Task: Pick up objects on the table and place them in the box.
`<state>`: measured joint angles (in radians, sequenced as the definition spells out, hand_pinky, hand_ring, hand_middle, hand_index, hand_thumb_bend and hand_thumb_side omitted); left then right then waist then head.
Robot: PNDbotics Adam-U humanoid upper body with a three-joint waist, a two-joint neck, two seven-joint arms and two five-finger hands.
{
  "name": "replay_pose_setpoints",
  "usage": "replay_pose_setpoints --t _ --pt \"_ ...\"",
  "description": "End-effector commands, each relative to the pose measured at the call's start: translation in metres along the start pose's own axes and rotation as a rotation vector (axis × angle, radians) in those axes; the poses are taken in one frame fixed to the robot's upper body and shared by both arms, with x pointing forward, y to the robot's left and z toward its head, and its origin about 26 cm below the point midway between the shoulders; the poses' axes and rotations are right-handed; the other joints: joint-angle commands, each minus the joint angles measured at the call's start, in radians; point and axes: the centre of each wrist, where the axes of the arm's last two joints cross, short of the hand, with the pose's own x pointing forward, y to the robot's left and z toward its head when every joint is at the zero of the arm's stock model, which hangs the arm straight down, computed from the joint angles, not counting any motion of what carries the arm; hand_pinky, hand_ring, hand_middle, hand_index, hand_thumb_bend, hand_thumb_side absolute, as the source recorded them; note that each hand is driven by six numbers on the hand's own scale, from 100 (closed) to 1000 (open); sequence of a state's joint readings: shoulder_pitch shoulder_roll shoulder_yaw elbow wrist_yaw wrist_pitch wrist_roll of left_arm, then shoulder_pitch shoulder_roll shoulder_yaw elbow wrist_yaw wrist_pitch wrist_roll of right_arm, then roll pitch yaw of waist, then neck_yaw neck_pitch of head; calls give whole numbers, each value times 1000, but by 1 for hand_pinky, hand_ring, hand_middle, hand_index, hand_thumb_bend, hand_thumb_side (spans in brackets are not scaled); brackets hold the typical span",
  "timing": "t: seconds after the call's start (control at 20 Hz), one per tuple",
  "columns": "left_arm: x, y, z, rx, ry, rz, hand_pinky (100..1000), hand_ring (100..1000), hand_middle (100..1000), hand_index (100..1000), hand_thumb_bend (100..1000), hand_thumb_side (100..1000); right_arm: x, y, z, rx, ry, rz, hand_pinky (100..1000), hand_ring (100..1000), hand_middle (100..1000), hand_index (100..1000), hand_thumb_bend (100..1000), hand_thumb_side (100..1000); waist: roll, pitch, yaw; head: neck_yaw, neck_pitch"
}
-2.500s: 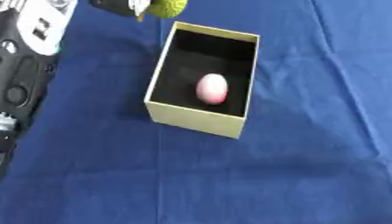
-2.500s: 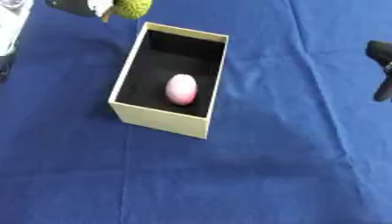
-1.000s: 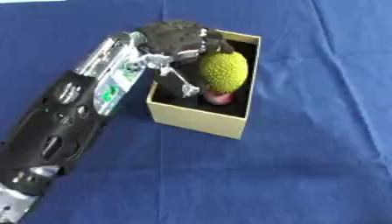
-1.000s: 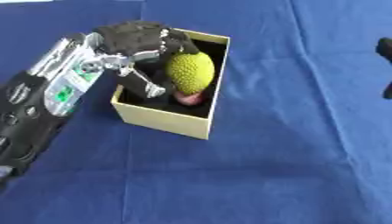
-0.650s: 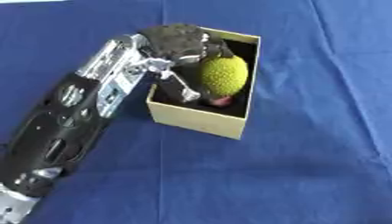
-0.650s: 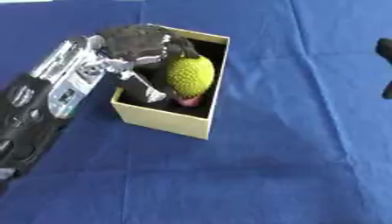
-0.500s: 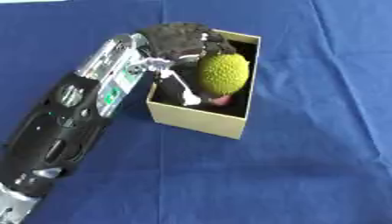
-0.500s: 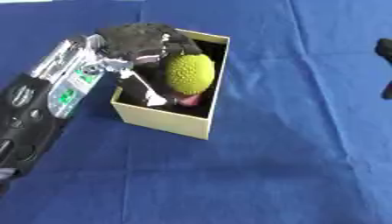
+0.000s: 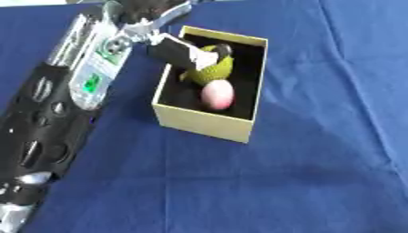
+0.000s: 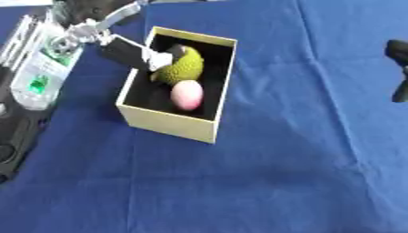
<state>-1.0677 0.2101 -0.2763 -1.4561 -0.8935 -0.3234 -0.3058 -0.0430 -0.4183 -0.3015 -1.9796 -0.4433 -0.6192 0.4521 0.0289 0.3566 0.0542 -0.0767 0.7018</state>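
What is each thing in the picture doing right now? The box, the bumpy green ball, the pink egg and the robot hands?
box: open on top, upright on the blue cloth, two things inside.
green ball: lying inside the box, at its far end, with a finger of the left robot hand on it.
pink egg: lying inside the box, right next to the green ball.
left robot hand: reaching into the box, fingers straight.
right robot hand: idle at the right edge, fingers not clear.

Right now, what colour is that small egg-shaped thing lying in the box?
Pale pink. The egg-shaped thing shows best in the right eye view, beside a yellow-green ball.
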Motion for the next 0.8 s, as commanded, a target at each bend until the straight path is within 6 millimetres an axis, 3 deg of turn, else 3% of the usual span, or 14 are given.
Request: replay_pose_setpoints --t 0.05,0.25,0.8 --pt "-9 29 6 105 7 -3 876 869 805 927 217 539 6 -5 -5 13 -16 10 946 900 421 813 100 524 -4 -26 -1 -12 -8" --pt "-14 41 19 216 41 48 861 847 786 915 106 525 6 -5 -6 12 -18 10 946 899 421 813 100 525 -4 -25 0 -21 -11" --pt "-17 77 83 565 195 135 784 755 700 861 100 627 8 -11 -8 -11 -63 30 939 894 431 814 100 525 -19 -16 13 -25 -11"
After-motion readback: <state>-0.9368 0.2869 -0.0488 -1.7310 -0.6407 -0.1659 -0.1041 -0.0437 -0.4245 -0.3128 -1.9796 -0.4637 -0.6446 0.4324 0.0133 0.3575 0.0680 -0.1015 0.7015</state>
